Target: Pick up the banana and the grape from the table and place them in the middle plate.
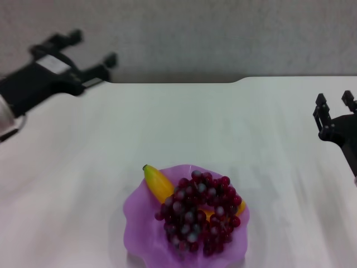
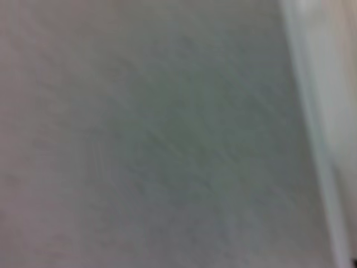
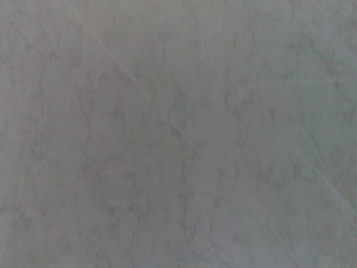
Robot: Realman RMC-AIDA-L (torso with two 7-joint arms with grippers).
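- Surface (image 1: 234,128): you've got a broad white top with a notch in the far edge; both wrist views show only plain grey, nothing useful.
- Middle plate (image 1: 136,209): purple, wavy rim, sits at the near edge of the surface, centre.
- Grape (image 1: 199,215): the bunch lies in the plate, draped over the banana's middle.
- Banana (image 1: 158,183): in the plate too, stem end poking out on the left side under the bunch, other end just visible at the right.
- Left tool (image 1: 92,54): raised at far left, well apart from the plate, fingers spread, holding nothing.
- Right tool (image 1: 334,103): at the right edge, well apart from the plate, fingers spread, empty.
- Step: both fruits look placed, so I'd call the task done; next you only need the arms parked clear.
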